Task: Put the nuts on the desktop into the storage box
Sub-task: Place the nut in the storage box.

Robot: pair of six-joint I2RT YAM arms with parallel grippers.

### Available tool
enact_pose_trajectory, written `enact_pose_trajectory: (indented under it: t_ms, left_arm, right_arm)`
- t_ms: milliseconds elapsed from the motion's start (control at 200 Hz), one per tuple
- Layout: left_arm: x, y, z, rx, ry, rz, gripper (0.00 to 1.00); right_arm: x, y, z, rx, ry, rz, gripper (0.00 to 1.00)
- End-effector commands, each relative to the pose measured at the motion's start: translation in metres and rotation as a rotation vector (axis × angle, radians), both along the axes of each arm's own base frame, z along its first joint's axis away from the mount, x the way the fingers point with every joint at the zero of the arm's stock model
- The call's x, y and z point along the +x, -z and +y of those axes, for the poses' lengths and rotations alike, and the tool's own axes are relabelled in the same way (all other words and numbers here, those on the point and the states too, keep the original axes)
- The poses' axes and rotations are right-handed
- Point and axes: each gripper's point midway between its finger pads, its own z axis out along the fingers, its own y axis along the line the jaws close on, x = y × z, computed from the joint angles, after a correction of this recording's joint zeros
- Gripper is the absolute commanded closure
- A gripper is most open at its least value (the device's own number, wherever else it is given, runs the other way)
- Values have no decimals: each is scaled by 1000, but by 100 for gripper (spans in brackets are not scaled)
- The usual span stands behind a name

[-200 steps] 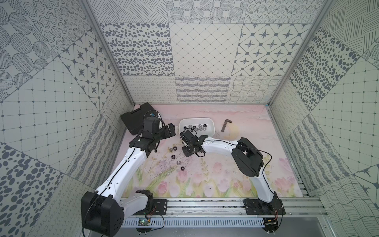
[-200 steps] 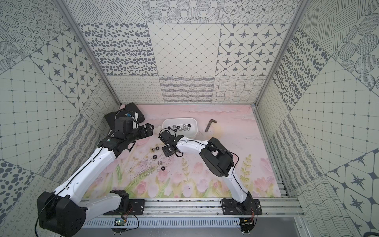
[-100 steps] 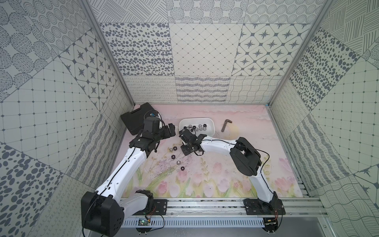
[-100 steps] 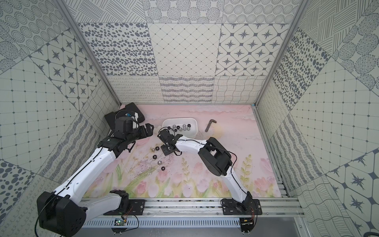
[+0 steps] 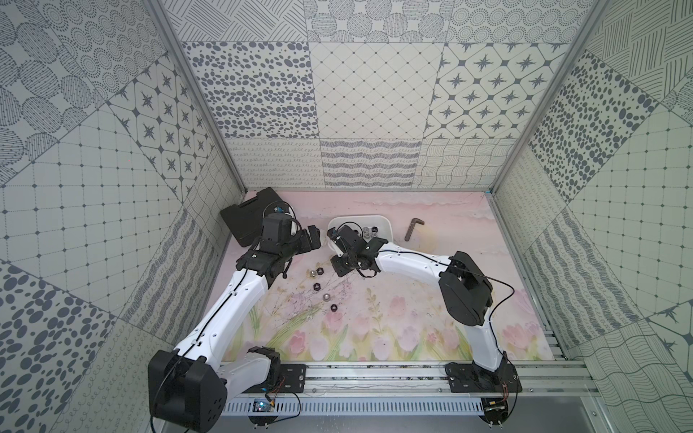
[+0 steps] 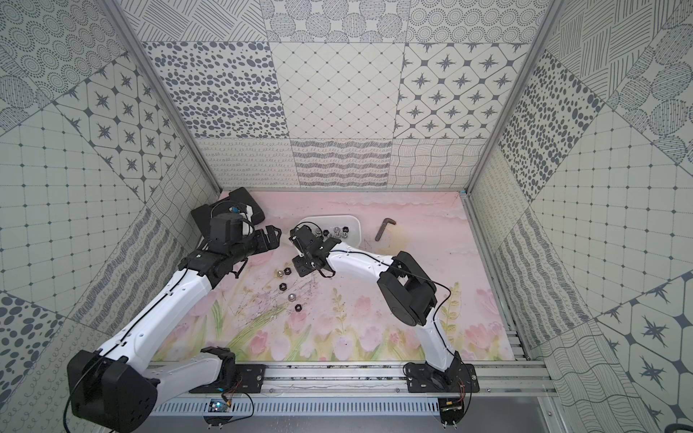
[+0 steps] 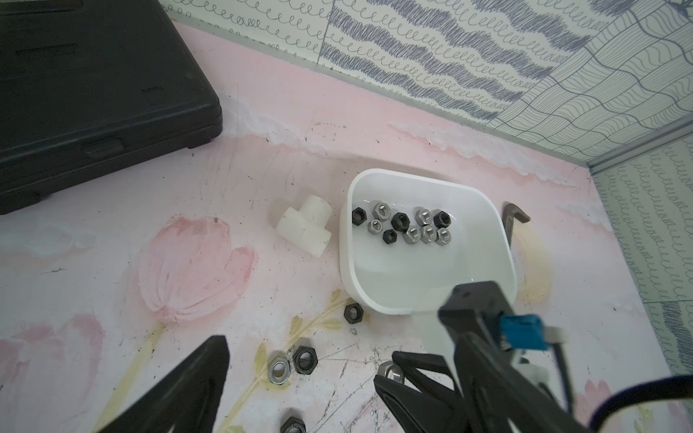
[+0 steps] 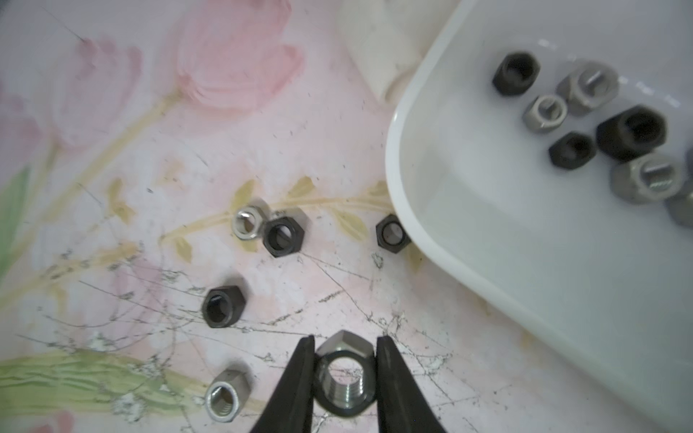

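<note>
- A shiny silver hexagonal metal nut (image 8: 344, 378), its threaded bore turned toward the right wrist camera, is pinched on two opposite flats between the slim black fingers of the right tool (image 8: 344, 339).
- Loose nuts (image 5: 317, 286) lie flat on the desk close by. A silver one (image 8: 247, 224) touches a matte black one (image 8: 283, 237). Another black one (image 8: 223, 305) and a silver one (image 8: 225, 397) lie apart from that pair. A further black one (image 8: 392, 236) sits right against the outer wall of the box.
- The shallow white storage box (image 8: 397, 157), glossy inside with rounded corners, sits toward the back of the desk. About ten boxed nuts (image 7: 400, 221), black and silver mixed, cluster at one end of it.
- The desk (image 7: 262, 131) is pale pink, printed with tulips and green leaves, and scuffed with dark scratches.
- In both top views the right arm's wrist covers one corner of the box.
- The left tool (image 5: 314, 239) hovers beside the box with its fingers spread and nothing between them.
- A white plastic T-shaped pipe fitting (image 7: 305, 228) lies just beside the box wall, with a small gap between them.
- A dark L-shaped hex key (image 5: 412, 228) lies near the box's other side.
- A flat black plastic case (image 5: 247, 217) fills the back corner behind the left arm.
</note>
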Motion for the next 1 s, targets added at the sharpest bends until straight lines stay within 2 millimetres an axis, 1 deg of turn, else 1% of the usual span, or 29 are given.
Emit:
enact_pose_trajectory:
  t_ms: [0, 90, 185, 260, 340, 460, 655, 821, 996]
  left_arm:
    - [-2, -1, 3, 28, -1, -5, 1]
    - [-2, -1, 4, 29, -2, -5, 1]
    - [-2, -1, 3, 28, 1, -6, 1]
    - [-2, -2, 4, 29, -3, -8, 1]
    - [-3, -3, 3, 26, 3, -10, 1]
    - [-3, -6, 3, 26, 1, -15, 1]
    - [-3, -7, 3, 26, 4, -18, 1]
    - [-3, -7, 3, 25, 4, -16, 1]
    - [-3, -8, 3, 28, 2, -19, 1]
  right_arm:
    - [40, -59, -12, 115, 33, -93, 82]
    - [68, -56, -36, 106, 99, -97, 83]
    - [92, -42, -59, 90, 174, -81, 84]
    - [107, -30, -71, 63, 207, -80, 84]
    - [120, -18, -78, 36, 233, -84, 84]
    - [137, -2, -82, 10, 255, -86, 84]
    - [157, 13, -78, -24, 266, -111, 84]
    - [168, 26, -75, -56, 271, -119, 84]
    - [171, 46, -74, -89, 277, -116, 84]
